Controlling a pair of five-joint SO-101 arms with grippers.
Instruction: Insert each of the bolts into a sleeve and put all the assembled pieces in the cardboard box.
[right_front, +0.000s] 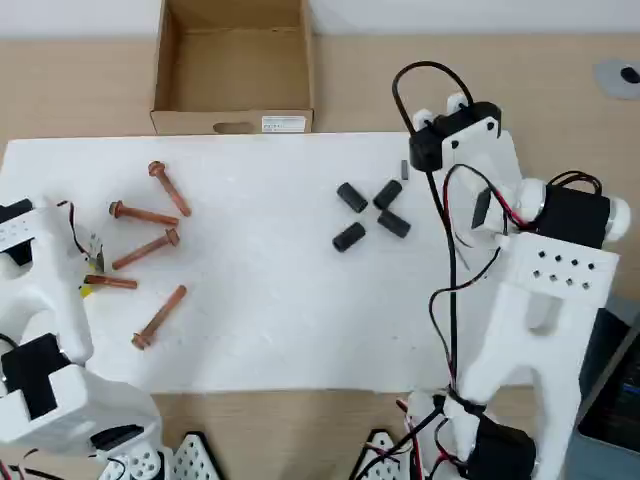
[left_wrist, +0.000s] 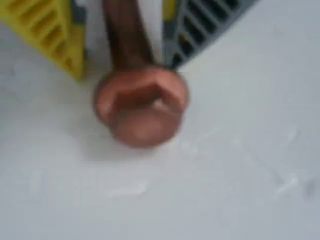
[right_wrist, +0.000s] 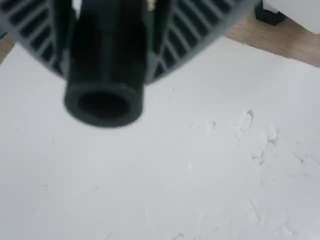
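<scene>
Off the box's (right_front: 232, 122) left front corner, far out at the edge of the white sheet (right_front: 260, 300), one copper bolt (left_wrist: 140, 107) lies with its shaft running into the left claw (left_wrist: 125, 55) and its flanged head poking out, low against the sheet. Whether that claw is clenched on the shaft I cannot tell. Off the box's right front corner, the right claw (right_wrist: 107, 50) is clamped across the barrel of a black sleeve (right_wrist: 105, 95), with the open bore clear of the claw.

Both parts look rigid and light. The bolt is smooth and round, so it would probably roll or twist in a loose grip. It is best held on the shaft close to the head, leaving the tip free to enter. The sleeve is best held as it is now, across the barrel with the mouth unobstructed. The fit looks close, so shaft and bore will need to line up well.

Four other bolts (right_front: 168, 188) lie scattered, three nearer the box than the first one and one farther from it. Four spare sleeves (right_front: 351, 197) cluster in front of the box's right corner. The box stands open on the desk (right_front: 60, 90), just beyond the sheet, with nothing in it.
</scene>
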